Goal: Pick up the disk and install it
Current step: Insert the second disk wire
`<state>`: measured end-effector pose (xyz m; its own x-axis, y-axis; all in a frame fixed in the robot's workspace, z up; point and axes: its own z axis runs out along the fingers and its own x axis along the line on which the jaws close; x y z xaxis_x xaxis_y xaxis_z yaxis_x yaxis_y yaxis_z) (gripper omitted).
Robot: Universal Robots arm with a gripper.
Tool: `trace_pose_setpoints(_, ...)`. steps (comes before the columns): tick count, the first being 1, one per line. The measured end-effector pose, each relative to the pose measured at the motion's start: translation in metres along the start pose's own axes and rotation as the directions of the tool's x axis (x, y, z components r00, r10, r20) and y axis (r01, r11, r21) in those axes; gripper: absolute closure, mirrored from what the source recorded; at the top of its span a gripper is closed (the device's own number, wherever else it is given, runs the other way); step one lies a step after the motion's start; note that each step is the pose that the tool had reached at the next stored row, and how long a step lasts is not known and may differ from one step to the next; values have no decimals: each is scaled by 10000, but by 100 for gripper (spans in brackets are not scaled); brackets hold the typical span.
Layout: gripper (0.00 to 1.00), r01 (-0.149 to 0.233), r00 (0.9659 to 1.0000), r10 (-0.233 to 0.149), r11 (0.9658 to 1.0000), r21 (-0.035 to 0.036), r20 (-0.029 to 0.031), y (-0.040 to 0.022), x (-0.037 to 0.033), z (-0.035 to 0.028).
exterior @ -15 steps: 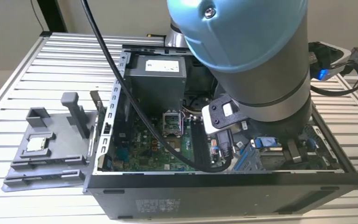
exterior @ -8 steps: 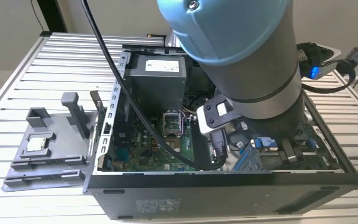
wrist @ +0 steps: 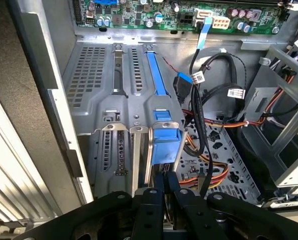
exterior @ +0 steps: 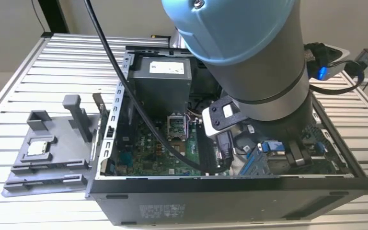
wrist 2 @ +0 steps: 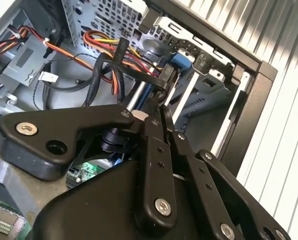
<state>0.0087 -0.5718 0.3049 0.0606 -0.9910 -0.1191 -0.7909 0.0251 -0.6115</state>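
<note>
inside the open computer case [exterior: 235, 191] on the slatted metal table [exterior: 17, 96], the arm [exterior: 254, 57] reaches down into the corner farthest from the grey box [exterior: 165, 72] with the white sticker. between that box and the arm lies the green circuit board [exterior: 152, 148], crossed by a black cable [exterior: 139, 115]. outside the case, on the exterior view's left, a grey plastic stand [exterior: 50, 148] carries a small square silver chip [exterior: 38, 147]. in the first wrist view, bundled red, yellow and black wires [wrist: 214, 165] crowd the case floor just beside the drive bay [wrist: 118, 115]. the gripper [wrist: 165, 187] has its fingers [wrist: 157, 182] drawn narrow around the blue-framed edge of the disk [wrist: 166, 142], which stands on edge in the bay, against its metal rails.
</note>
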Motion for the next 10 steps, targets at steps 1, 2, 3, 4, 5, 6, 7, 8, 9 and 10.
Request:
trace_pose_setpoints(1,100,1,10000,-1,10000,0,-1,-1,-3,0)
trace_pose_setpoints(2,100,0,10000,0,10000,0,-1,-1,-6,1)
trace_pose_setpoints(3,100,0,10000,0,10000,0,0,-1,-8,3)
trace_pose_setpoints(4,100,1,10000,-1,10000,-1,-2,-1,-12,3)
trace_pose_setpoints(5,100,1,10000,-1,10000,-1,-1,-2,-16,5)
trace_pose_setpoints(6,100,1,10000,-1,10000,-1,-1,-2,-20,7)
trace_pose_setpoints(7,100,0,10000,0,10000,-1,-2,-4,-24,9)
trace_pose_setpoints(8,100,0,10000,0,10000,0,-1,-6,-26,12)
trace_pose_setpoints(9,100,0,10000,0,10000,0,-1,-10,-28,16)
trace_pose_setpoints(10,100,0,10000,0,10000,-1,-1,-14,-28,19)
